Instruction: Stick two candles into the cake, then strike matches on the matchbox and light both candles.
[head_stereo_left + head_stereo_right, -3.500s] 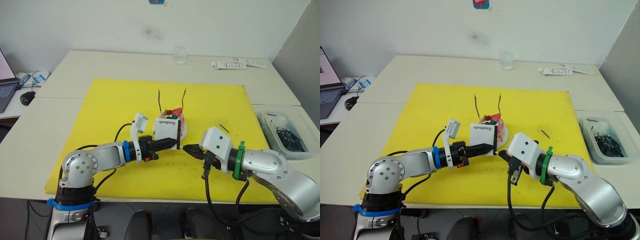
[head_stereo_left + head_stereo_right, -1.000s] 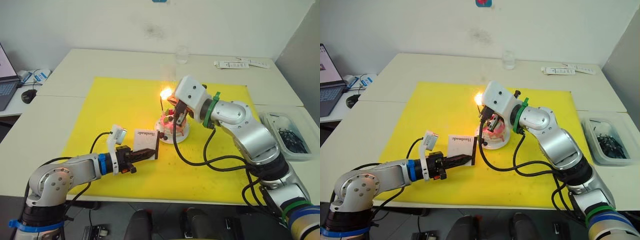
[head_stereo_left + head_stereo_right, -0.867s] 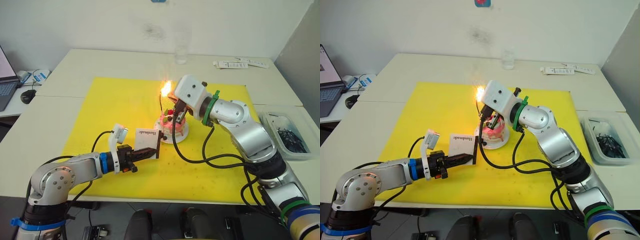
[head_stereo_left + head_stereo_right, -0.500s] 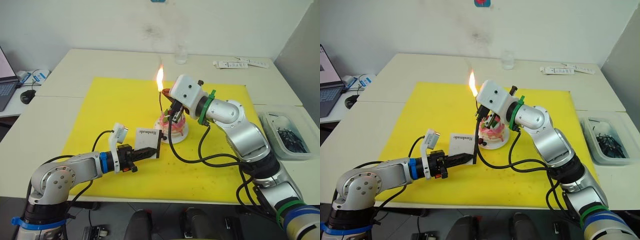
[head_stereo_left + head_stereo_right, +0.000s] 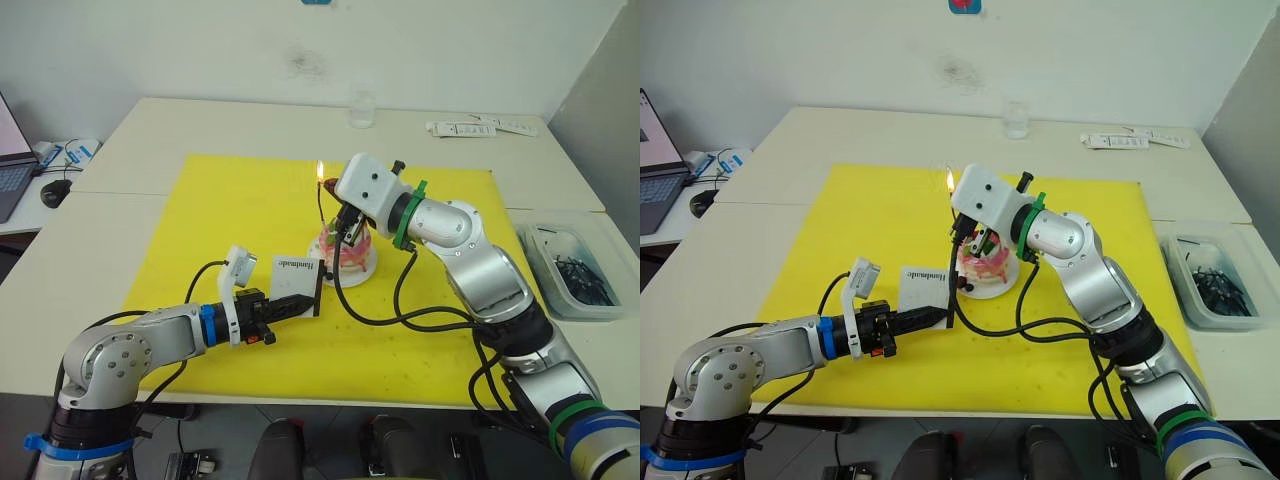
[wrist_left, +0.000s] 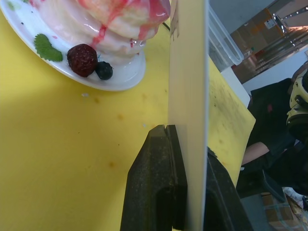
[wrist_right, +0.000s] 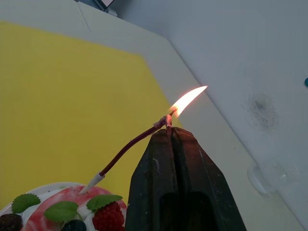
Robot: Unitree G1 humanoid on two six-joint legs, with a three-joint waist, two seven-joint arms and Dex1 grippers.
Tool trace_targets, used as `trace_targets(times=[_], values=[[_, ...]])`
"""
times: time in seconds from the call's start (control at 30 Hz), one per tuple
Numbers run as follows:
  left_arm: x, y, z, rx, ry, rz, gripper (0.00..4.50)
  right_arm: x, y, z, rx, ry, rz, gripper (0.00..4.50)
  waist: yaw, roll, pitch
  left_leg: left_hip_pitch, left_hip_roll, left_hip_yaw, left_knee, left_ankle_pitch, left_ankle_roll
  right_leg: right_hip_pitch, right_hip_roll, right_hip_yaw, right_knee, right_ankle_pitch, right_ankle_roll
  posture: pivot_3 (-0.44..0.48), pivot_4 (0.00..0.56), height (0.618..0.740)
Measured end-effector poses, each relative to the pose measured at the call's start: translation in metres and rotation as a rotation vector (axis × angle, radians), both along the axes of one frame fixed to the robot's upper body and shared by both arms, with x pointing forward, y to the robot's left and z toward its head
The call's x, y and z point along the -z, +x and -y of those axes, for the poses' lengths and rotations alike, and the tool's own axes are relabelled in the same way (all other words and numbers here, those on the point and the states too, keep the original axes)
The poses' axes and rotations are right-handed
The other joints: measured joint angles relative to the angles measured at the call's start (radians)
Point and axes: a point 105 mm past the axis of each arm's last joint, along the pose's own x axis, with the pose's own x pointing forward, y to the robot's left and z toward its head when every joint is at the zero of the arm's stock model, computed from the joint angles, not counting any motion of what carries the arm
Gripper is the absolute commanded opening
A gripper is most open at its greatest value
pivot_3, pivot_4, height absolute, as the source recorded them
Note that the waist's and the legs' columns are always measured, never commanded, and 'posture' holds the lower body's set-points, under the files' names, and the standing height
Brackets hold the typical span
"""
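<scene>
One flame (image 7: pixel 188 100) burns at the tip of a thin reddish-brown candle (image 7: pixel 132 143), and the right wrist view gives it plainly: the candle rises slantwise from its white end in the cake (image 7: pixel 72 207), and the right hand (image 7: pixel 169 132) has its two black fingers pressed together right at the burning tip; a match between them cannot be made out. From the head views the same flame is a small bright spot above the cake (image 5: pixel 347 252), which sits on its white plate on the yellow mat (image 5: pixel 230 205) near the middle of the table (image 5: pixel 200 125); the right arm reaches in over the cake from the robot's right, bent at the elbow, with the wrist nearly level, pointing toward the candle top. A second candle cannot be picked out behind that wrist. The left wrist view shows what the head views only hint at: the left hand (image 6: pixel 185 144) is clamped on the lower edge of the white matchbox (image 6: pixel 188 86), which stands on edge, one finger on each flat face, just beside the plate (image 6: pixel 122 79) with its strawberry and dark berry. In the head views the matchbox (image 5: pixel 297 280) is held upright just left of the cake, the left arm stretched low over the mat. A clear glass (image 5: pixel 360 108) stands at the table's far edge, and a clear plastic bin (image 5: pixel 570 265) lies off to the right.
</scene>
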Motion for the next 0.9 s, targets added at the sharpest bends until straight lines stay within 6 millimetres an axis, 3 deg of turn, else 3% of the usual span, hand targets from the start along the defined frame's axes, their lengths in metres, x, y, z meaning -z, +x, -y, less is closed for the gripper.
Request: trace_targets(times=[0.9], values=[[-0.0004,0.0012,0.0021,0.004,0.002,0.005,0.0,0.0011,0.0006,0.0041,0.006,-0.037,0.027,0.03,0.0,0.0,0.0,0.0,0.0,0.0,0.0,0.0,0.0,0.0,0.0,0.0,0.0,0.0,0.0,0.0,0.15,0.74]])
